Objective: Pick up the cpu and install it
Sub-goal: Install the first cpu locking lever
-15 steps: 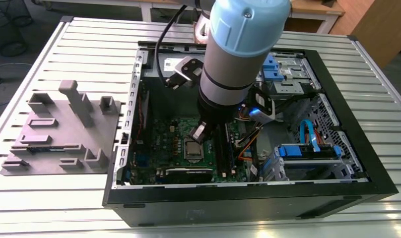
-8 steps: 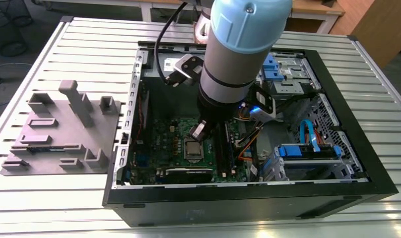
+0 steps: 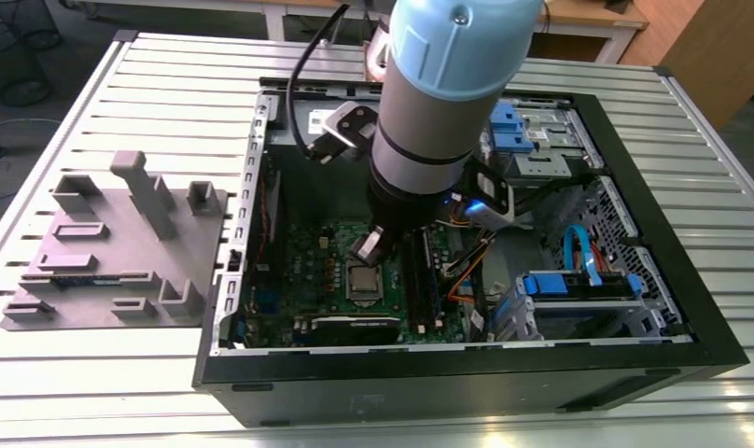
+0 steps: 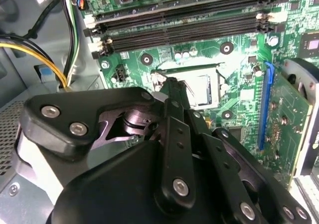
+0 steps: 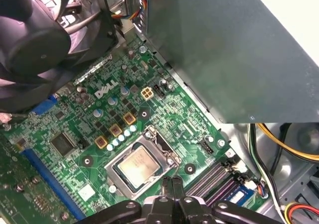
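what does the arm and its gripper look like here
The arm is a thick silver-grey tube with a pale blue joint cap and a black cable alongside. The gripper is matte black: bolted plates and linkage bars with silver screw heads, tapering to slim fingers.

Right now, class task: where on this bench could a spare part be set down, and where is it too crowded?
Free: the ribbed table beyond the grey fixture, and the strip in front of it at the exterior view's left. Crowded: inside the computer case, where the arm's claw hangs close above the cpu in its socket, with cables and drive bays alongside.
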`<action>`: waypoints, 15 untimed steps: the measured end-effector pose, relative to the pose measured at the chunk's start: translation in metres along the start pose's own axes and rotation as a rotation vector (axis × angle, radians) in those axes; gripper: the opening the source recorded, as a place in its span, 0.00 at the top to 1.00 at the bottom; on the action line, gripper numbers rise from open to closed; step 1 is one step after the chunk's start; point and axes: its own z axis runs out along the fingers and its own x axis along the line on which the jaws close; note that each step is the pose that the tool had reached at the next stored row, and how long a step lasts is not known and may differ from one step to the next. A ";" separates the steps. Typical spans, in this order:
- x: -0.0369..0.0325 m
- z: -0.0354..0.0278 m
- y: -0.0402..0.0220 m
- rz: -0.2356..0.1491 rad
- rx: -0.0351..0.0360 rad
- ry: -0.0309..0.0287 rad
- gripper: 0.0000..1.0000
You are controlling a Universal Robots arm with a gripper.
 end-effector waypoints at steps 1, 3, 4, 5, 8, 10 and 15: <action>0.0005 0.0006 0.0006 0.001 0.0002 -0.0002 0.89; 0.0011 0.0024 0.0009 0.004 0.0009 -0.0003 0.89; 0.0013 0.0036 0.0009 0.006 0.0013 -0.0005 0.89; 0.0015 0.0050 0.0008 0.007 0.0018 -0.0005 0.89; 0.0021 0.0092 0.0008 0.008 0.0037 -0.0001 0.89; 0.0024 0.0118 0.0007 0.009 0.0056 0.0018 0.89; 0.0031 0.0186 0.0001 0.013 0.0098 0.0056 0.89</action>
